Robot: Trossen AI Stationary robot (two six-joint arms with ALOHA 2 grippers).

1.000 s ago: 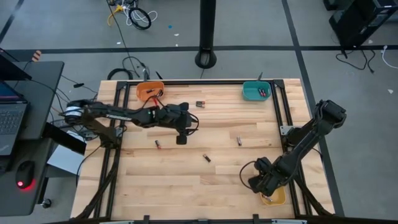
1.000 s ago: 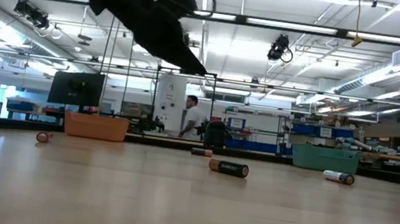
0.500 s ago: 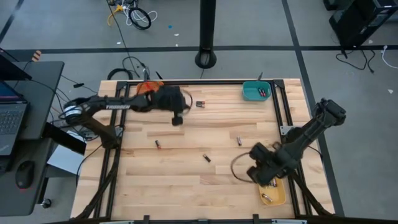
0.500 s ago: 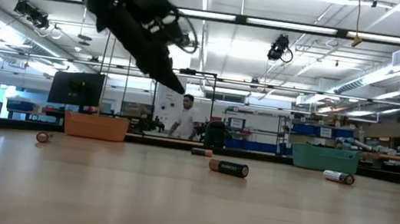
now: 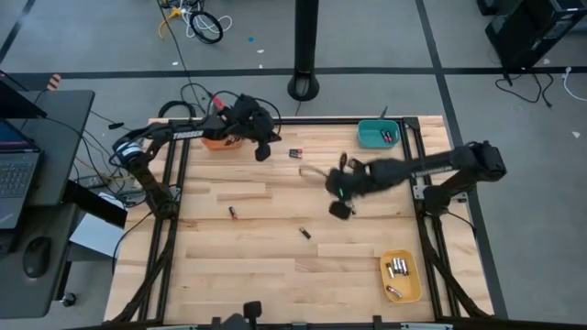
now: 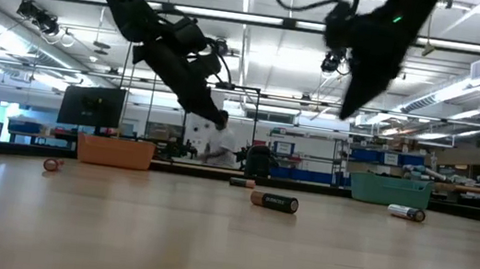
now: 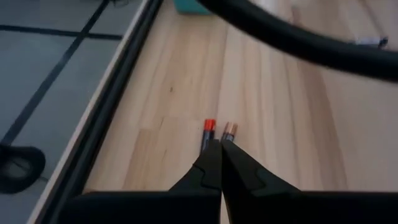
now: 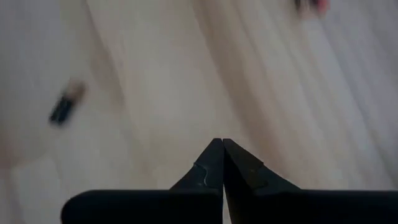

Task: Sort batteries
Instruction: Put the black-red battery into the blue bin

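Small batteries lie on their sides on the wooden table: a pair point(image 5: 295, 154) near the far edge, one point(image 5: 232, 213) at the left, one point(image 5: 304, 233) in the middle. My left gripper point(image 5: 263, 152) hangs shut above the table beside the orange bin point(image 5: 220, 138). Its wrist view shows the pair point(image 7: 217, 132) just beyond the fingertips point(image 7: 221, 147). My right gripper point(image 5: 341, 210) is shut, high above the table's middle point(image 6: 356, 103), with a silvery battery point(image 6: 406, 212) lying below it. Neither gripper holds anything.
A teal bin point(image 5: 378, 135) holding batteries stands at the far right corner. A yellow bin point(image 5: 401, 277) with several batteries sits at the near right. The table's near half is bare wood apart from that bin and a few loose batteries. A person point(image 6: 217, 143) stands far behind the table.
My left gripper has gone from the table's middle toward the far edge, up beside the orange bin. My right gripper has swung fast from over the yellow bin toward the table's middle, far and left, leaving the bin uncovered. The batteries on the table have stayed put.
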